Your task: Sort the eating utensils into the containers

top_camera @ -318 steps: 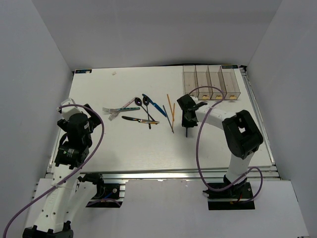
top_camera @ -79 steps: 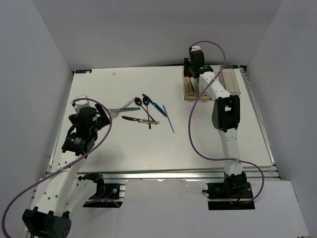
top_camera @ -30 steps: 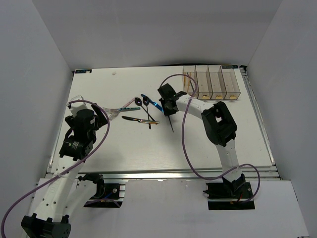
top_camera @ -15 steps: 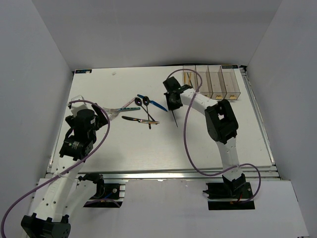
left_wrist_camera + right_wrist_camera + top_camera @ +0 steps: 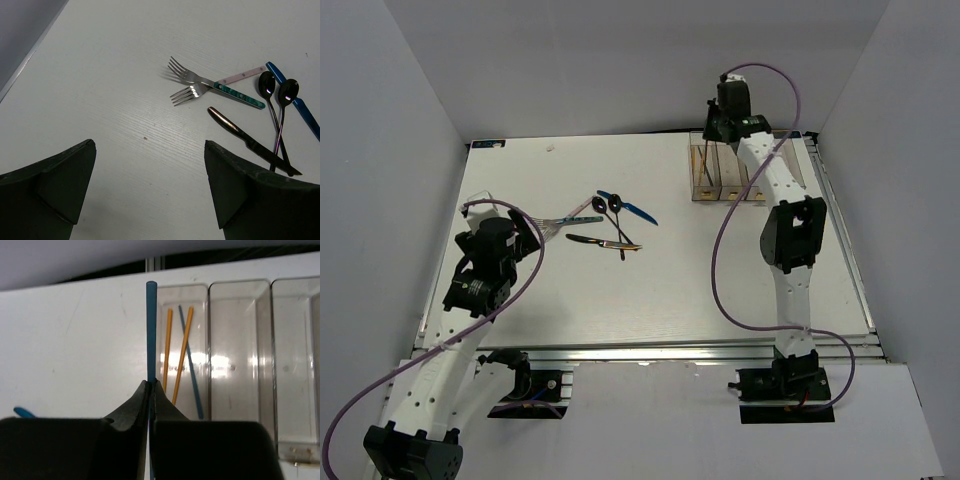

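The left claw (image 5: 148,147) hangs spread wide and empty. Ahead of it, to its right, two forks (image 5: 192,85) lie on the table (image 5: 100,75). The right claw (image 5: 151,390) is pinched tight on a blue chopstick (image 5: 151,330), whose free length runs straight out past the fingertips. It looks light, stiff and slick, so it may pivot in so narrow a pinch. Just ahead and slightly right sits the end bin (image 5: 197,315), holding two orange chopsticks (image 5: 167,347) and a second blue chopstick (image 5: 190,365).
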